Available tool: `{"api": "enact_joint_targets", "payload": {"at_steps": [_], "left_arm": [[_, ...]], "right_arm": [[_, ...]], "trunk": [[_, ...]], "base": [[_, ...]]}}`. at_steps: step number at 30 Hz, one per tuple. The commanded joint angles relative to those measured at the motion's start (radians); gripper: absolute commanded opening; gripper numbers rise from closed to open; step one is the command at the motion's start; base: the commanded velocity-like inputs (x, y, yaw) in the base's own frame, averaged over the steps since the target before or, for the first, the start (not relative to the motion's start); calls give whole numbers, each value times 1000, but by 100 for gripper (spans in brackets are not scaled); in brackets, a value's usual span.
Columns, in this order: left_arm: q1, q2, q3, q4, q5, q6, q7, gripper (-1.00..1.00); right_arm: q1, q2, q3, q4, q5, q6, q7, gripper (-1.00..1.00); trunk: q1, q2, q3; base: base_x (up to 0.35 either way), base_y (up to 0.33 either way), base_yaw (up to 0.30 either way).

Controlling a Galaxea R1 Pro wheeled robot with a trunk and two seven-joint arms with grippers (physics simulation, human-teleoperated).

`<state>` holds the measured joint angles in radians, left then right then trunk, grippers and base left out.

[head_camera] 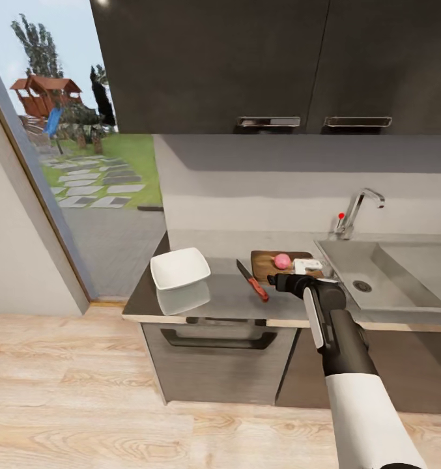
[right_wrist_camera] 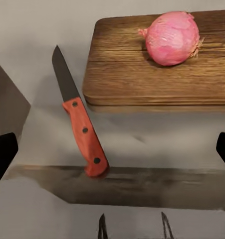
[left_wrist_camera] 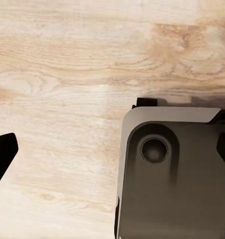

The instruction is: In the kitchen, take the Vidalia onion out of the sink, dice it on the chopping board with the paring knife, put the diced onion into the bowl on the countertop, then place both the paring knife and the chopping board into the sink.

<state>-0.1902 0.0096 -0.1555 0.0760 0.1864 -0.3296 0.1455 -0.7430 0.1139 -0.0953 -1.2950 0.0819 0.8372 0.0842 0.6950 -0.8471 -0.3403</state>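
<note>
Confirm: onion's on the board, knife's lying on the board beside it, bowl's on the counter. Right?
Not quite. The knife lies on the counter, beside the board, not on it; the right wrist view shows it clear of the board's edge, and the head view agrees. The onion is on the board and the bowl is on the counter, as you said.

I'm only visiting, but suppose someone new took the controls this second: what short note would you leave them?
Right pincer: open, empty, hovering over the countertop near the paring knife.
Left pincer: hanging over the wooden floor, holding nothing.
Vidalia onion: already out of the sink, whole, on the chopping board.
Knife lies beside the board; bowl is empty.
Left: pick up knife, dice, fill bowl, put knife and board in the sink.
</note>
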Motion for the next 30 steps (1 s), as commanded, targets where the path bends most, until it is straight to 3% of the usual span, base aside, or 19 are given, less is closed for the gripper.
{"api": "enact_joint_targets", "payload": {"at_steps": [1, 7, 15, 30], "left_arm": [[-2, 0, -9, 4, 8, -6, 0, 100], [-2, 0, -9, 4, 8, -6, 0, 100], [-2, 0, -9, 4, 8, -6, 0, 100], [-2, 0, -8, 4, 8, -5, 0, 100]], "right_arm": [[-1, 1, -2, 11, 9, 4, 8, 100], [-1, 2, 9, 38, 10, 3, 8, 100], [-1, 3, 70, 76, 12, -6, 7, 100], [-1, 1, 77, 96, 15, -32, 2, 100]], "trunk": [[0, -1, -1], [0, -1, -1], [0, -1, -1], [0, -1, -1]], "base": [[105, 59, 0], [40, 21, 0], [3, 1, 0], [0, 0, 0]]}}
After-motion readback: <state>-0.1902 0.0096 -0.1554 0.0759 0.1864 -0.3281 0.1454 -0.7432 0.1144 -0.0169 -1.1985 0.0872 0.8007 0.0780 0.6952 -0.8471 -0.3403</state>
